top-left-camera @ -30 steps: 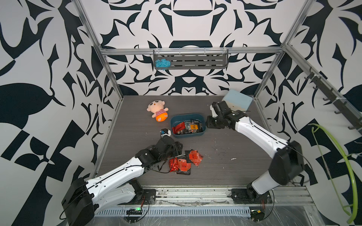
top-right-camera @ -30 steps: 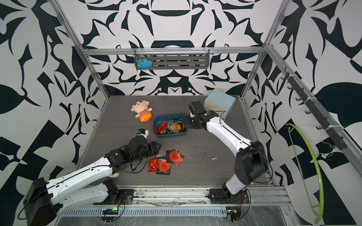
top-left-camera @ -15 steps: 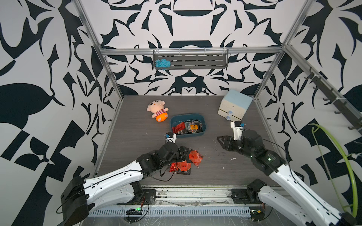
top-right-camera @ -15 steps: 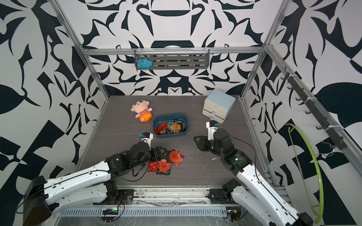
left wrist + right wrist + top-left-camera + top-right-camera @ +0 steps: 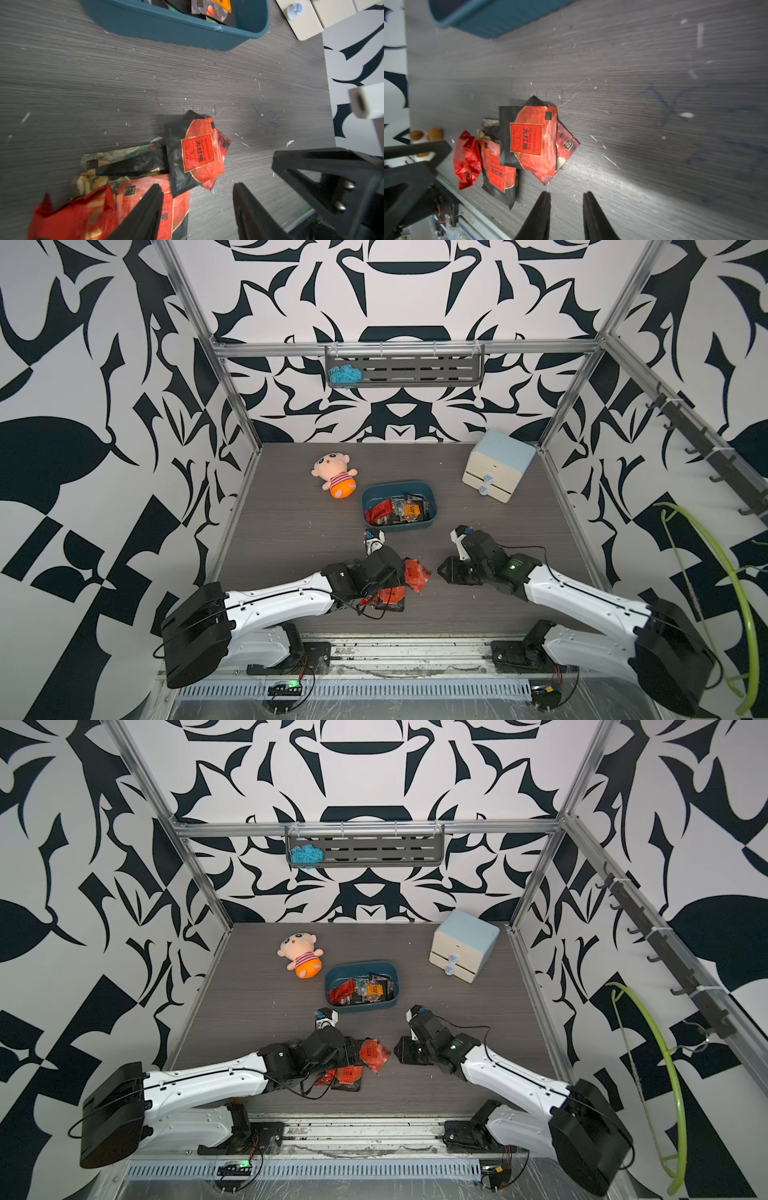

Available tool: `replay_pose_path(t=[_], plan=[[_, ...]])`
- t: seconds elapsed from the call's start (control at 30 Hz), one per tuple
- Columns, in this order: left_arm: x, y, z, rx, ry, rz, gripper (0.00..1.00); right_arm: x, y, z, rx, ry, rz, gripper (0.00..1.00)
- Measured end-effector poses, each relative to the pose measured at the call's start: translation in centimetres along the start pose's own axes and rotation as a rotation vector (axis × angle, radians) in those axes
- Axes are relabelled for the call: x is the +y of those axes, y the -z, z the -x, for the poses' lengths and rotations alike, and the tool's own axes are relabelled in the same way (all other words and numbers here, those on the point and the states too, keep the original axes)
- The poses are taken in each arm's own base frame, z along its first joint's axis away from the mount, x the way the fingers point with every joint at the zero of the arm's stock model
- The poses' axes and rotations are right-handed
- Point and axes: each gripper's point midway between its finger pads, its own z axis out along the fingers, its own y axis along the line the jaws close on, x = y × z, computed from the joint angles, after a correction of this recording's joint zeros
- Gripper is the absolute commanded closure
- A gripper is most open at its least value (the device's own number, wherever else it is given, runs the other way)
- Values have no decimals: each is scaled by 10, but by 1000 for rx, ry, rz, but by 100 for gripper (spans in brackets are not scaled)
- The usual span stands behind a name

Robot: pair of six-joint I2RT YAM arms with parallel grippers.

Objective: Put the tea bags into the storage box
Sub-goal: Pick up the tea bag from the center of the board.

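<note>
Presently on view, from the front rail:

1. Storage box (image 5: 399,526): teal tub, lidless, upright near the middle of the grey wood-grain table (image 5: 291,539). It holds several tea bags (image 5: 395,510), red, black and one orange-labelled, jumbled and overlapping.

2. Loose pile (image 5: 409,578): more sachets on the bare table, nearer the front than the box and well apart from it, between the two arms.
 - Top sachet (image 5: 529,139): black and red with a red square label, lying flat.
 - Under it, a red square sachet (image 5: 568,143) and a second red-labelled sachet (image 5: 498,174).
 - Beside these, a crumpled red sachet (image 5: 467,160).
 - Two greenish sachets (image 5: 120,158) partly buried.

3. Left gripper (image 5: 196,187): low over the pile, fingers spread wide. One finger (image 5: 149,199) is above the second red-labelled sachet, and a corner of the top sachet lies in the gap. Nothing is pinched.

4. Right gripper (image 5: 566,193): just beside the pile on the far side from the left arm, tips pointing at it. The fingers are parted by a narrower gap with bare table between, grasping nothing.

5. Plush doll (image 5: 334,477): on its back, behind and beside the box.

6. Mini cabinet (image 5: 496,466): cream with a pale blue top, at the back corner, both drawers in.

7. Wall shelf (image 5: 415,369): grey and slotted, with a blue tangle (image 5: 345,375) at one end
</note>
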Motion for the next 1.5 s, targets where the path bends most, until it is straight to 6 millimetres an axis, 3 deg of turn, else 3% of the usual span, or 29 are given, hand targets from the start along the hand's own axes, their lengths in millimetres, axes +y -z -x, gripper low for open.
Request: replay_pose_path(t=[0.33,0.63,1.2,1.5], plan=[[11,-9,0,0,55,47,52,15,-29,1,58,30,3,80],[24,-25,-9,49,76,98,54,28,-42,7,75,57,15,84],[33,-44,-15,102,105,115,57,19,-60,-1,122,51,-27,87],[24,-55,-12,118,108,106,59,20,-60,1,118,50,-30,88]])
